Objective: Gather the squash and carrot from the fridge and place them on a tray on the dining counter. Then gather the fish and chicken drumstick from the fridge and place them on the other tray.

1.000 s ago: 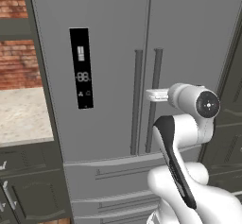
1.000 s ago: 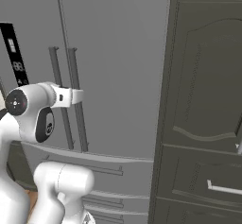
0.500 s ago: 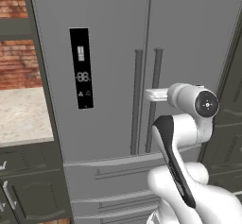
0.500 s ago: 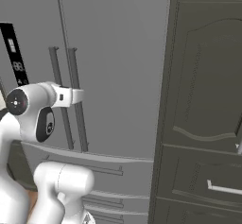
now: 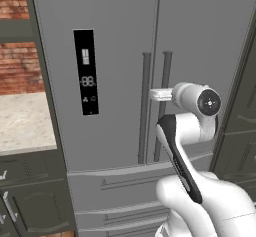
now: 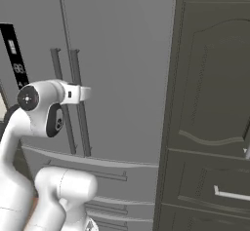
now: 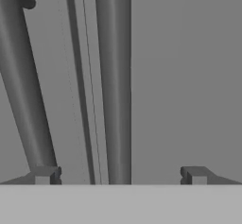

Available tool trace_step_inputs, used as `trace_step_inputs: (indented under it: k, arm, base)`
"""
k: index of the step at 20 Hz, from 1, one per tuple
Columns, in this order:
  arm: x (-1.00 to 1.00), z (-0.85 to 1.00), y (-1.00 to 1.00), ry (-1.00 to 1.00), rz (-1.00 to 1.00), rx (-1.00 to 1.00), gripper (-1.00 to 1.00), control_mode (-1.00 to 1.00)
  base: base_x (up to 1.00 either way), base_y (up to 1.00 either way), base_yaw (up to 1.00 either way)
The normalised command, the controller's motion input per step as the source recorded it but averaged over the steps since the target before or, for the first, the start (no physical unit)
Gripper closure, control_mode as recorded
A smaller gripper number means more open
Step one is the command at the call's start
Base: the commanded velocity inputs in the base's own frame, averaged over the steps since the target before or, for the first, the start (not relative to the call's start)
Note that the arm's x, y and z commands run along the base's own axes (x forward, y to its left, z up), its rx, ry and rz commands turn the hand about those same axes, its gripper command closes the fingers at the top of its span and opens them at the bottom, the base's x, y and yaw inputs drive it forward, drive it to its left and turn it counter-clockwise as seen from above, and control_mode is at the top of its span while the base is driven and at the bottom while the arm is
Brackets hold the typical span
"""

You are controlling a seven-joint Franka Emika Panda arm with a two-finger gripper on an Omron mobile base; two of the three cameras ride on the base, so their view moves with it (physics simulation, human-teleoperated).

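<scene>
At the far left of my left base view a brick wall (image 5: 17, 63) stands above a pale stone tabletop (image 5: 25, 123), with dark lower cabinets (image 5: 30, 196) beneath it. Next comes the fridge (image 5: 120, 41), a tall, flat grey French-door unit with both upper doors shut; its left door carries a black display panel (image 5: 86, 72) with pale symbols and digits. Two slim, dark grey vertical bars run down either side of the centre seam: the left door handle (image 5: 144, 106) and the right door handle (image 5: 165, 81). Below the doors lie grey drawer fronts (image 5: 120, 183), each with a horizontal pull. My white forearm reaches toward the seam at about the middle of the handles' height, and its front end sits right at the right door handle. In my hand view the claw (image 7: 120, 175) is spread wide, one dark fingertip (image 7: 45, 175) low at the left in front of the left handle and the other low at the right over bare door, clamped on nothing; the right handle rises between them, about midway. Whether the tips touch anything I cannot tell. In my right base view the same doors are closed, and to their right stands a tall dark cabinet (image 6: 215, 88) with a raised arched panel and a pale drawer pull (image 6: 230, 194) lower down.
</scene>
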Motion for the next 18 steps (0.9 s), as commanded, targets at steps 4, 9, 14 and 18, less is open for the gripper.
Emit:
trace_step_inputs:
  k: [4,9,14,18]
  arm:
    - [0.42,0.00,0.00,0.00,0.00,0.00,-1.00,-1.00]
    - [0.35,0.00,0.00,0.00,0.00,0.00,-1.00,-1.00]
    - [0.37,0.00,0.00,0.00,0.00,0.00,-1.00,-1.00]
    - [0.31,-0.08,-0.09,-0.02,0.00,0.00,-1.00,-1.00]
  base:
    - [0.00,0.00,0.00]
    - [0.00,0.00,0.00]
    - [0.00,0.00,0.00]
    - [0.00,0.00,0.00]
